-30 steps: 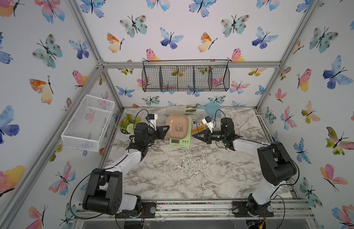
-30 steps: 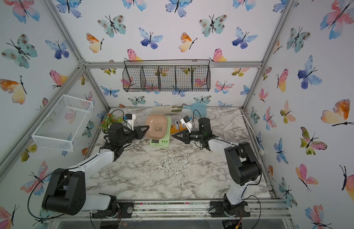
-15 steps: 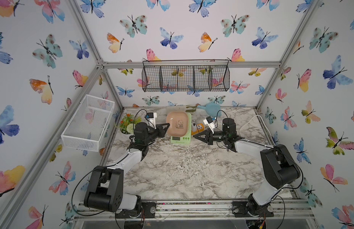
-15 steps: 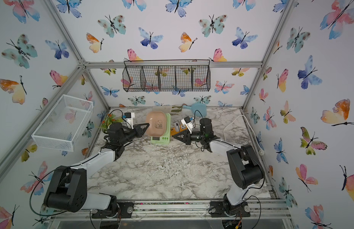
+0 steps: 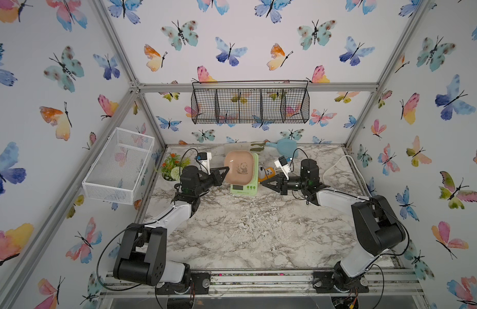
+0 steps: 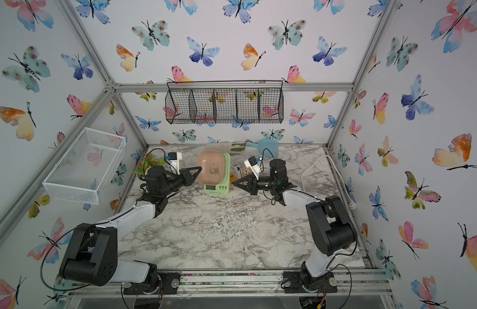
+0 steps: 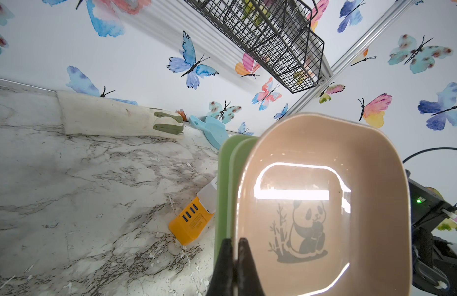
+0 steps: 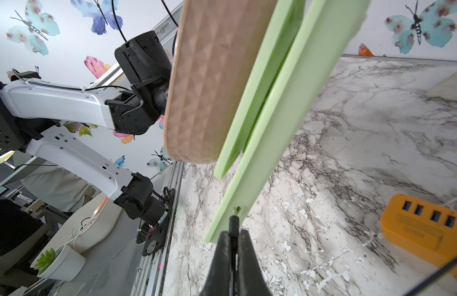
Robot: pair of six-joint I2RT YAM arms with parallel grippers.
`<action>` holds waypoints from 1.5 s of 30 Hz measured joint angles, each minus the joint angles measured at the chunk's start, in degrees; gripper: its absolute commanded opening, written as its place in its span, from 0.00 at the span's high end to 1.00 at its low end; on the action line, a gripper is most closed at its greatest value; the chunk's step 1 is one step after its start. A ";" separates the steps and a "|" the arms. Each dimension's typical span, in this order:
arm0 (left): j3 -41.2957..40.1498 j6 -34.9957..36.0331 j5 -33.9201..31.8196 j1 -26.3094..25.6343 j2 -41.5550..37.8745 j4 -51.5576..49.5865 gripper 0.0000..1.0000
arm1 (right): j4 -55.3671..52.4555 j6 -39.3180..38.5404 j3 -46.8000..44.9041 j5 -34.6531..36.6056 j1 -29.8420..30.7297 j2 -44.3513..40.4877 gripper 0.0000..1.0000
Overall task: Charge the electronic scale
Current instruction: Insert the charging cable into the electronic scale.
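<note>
Electronic scale [image 5: 244,186]: rear centre of counter [image 5: 245,227], beside power strip [image 5: 268,171]. Probably light, rigid plastic, with a glossy platter [image 5: 238,167] that is likely slippery and best steadied by its rim.
Left gripper [image 7: 234,246]: jaws pinching platter rim.
Right gripper [image 8: 233,232]: jaws clamping plug [image 8: 233,221] at the scale's green edge.

no legible text, electronic scale [image 5: 244,188] front too small, power strip [image 7: 196,224] label blurred

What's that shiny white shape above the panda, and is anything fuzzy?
Left wrist view: that is glare, a light mirrored in the glossy platter of the electronic scale. Right wrist view: the right pincer, so near the lens, looks soft. Both top views: even light, faint shadows, frame bars splayed by a wide lens.
</note>
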 measured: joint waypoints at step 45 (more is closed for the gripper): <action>-1.92 -3.23 1.86 0.26 2.05 7.74 1.00 | 1.31 4.46 0.00 -0.50 0.04 1.31 0.98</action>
